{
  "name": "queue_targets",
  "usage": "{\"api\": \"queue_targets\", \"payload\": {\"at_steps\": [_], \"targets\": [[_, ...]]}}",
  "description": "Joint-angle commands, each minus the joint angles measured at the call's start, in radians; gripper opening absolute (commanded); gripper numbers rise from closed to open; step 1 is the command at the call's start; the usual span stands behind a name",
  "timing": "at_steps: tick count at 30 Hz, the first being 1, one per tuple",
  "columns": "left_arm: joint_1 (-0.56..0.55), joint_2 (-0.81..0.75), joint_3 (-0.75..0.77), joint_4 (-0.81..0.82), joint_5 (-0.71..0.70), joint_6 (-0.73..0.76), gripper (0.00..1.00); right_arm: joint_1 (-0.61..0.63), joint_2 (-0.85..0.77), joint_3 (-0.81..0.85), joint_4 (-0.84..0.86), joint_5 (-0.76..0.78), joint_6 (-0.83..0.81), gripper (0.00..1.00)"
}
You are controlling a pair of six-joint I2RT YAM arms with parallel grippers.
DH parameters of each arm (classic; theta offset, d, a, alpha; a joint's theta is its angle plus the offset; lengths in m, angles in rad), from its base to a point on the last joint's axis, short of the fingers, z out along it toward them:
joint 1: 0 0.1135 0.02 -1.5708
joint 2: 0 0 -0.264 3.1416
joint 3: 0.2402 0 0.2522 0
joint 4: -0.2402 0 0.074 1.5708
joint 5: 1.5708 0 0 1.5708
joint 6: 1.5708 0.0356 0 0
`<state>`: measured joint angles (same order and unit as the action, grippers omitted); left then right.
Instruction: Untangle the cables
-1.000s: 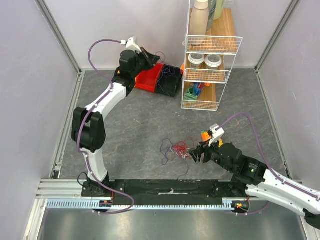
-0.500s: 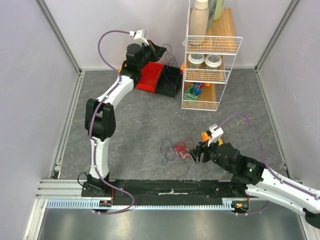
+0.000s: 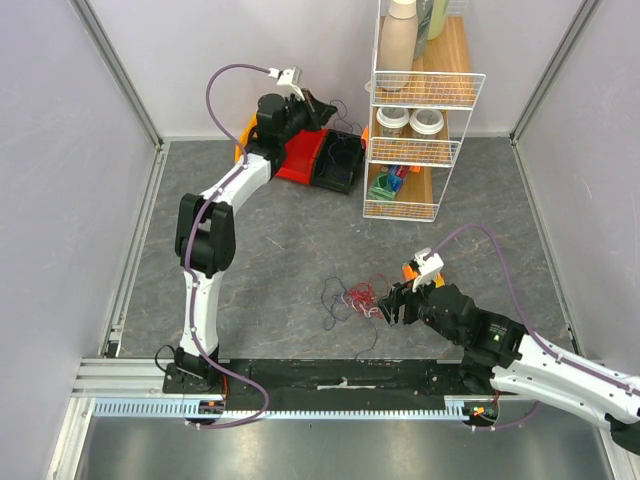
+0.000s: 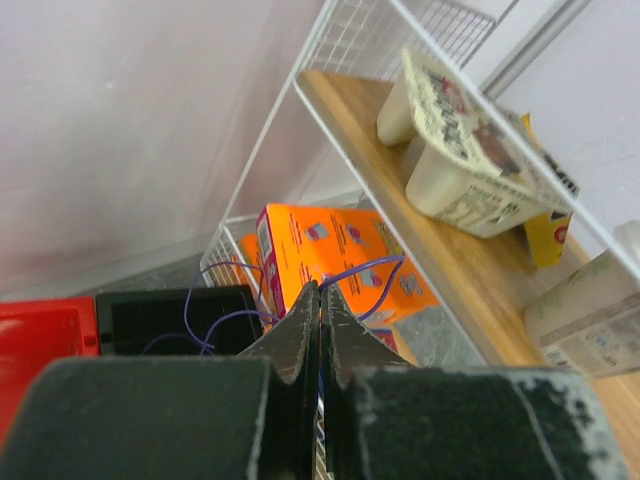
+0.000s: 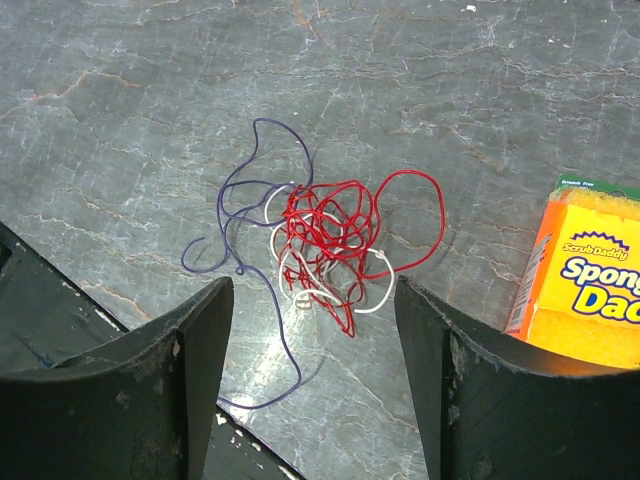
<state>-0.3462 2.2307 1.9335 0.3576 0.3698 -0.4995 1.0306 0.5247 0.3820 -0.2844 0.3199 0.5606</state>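
Observation:
A tangle of thin red, white and dark blue cables [image 3: 354, 298] lies on the grey tabletop near the front middle. In the right wrist view the tangle [image 5: 325, 235] sits just ahead of my right gripper [image 5: 315, 310], which is open and empty, its fingers either side of it. My right gripper [image 3: 393, 306] is right beside the tangle. My left gripper [image 3: 320, 108] is raised at the back, over the bins. In the left wrist view my left gripper [image 4: 320, 292] is shut on a thin dark blue cable [image 4: 362, 268] that loops down over the black bin [image 4: 170, 318].
A red bin [image 3: 298, 160] and the black bin [image 3: 338, 162] stand at the back. A white wire shelf [image 3: 415, 150] with jars, bottles and boxes stands to their right. An orange sponge pack [image 5: 585, 270] lies right of the tangle, by my right gripper.
My left arm has swung right along the back wall, carrying the dark blue cable from above the red bin toward the black bin. My right arm has barely moved.

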Motion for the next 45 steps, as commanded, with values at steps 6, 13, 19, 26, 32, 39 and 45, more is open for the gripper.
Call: {"api": "queue_targets", "payload": {"at_steps": [6, 13, 19, 26, 32, 39, 45], "targets": [[0.003, -0.080, -0.209, 0.115, 0.014, 0.022, 0.02, 0.002, -0.026, 0.001, 0.030, 0.025, 0.012, 0.73], [0.003, -0.098, -0.231, -0.028, -0.172, 0.027, 0.02, 0.002, -0.038, 0.008, 0.013, 0.022, 0.018, 0.73], [0.003, -0.117, -0.266, -0.037, -0.290, 0.024, 0.02, 0.002, -0.043, 0.001, 0.014, 0.025, 0.022, 0.73], [0.013, -0.115, -0.237, -0.020, -0.252, 0.007, 0.02, 0.002, -0.031, 0.005, 0.016, 0.024, 0.015, 0.73], [0.016, -0.138, -0.226, -0.104, -0.367, 0.018, 0.02, 0.002, -0.041, 0.000, 0.013, 0.021, 0.022, 0.73], [0.032, -0.140, -0.208, -0.144, -0.402, 0.039, 0.02, 0.002, -0.042, 0.001, 0.014, 0.021, 0.019, 0.73], [0.033, -0.137, -0.222, -0.128, -0.335, 0.042, 0.02, 0.002, -0.026, 0.005, 0.016, 0.021, 0.019, 0.73]]}}
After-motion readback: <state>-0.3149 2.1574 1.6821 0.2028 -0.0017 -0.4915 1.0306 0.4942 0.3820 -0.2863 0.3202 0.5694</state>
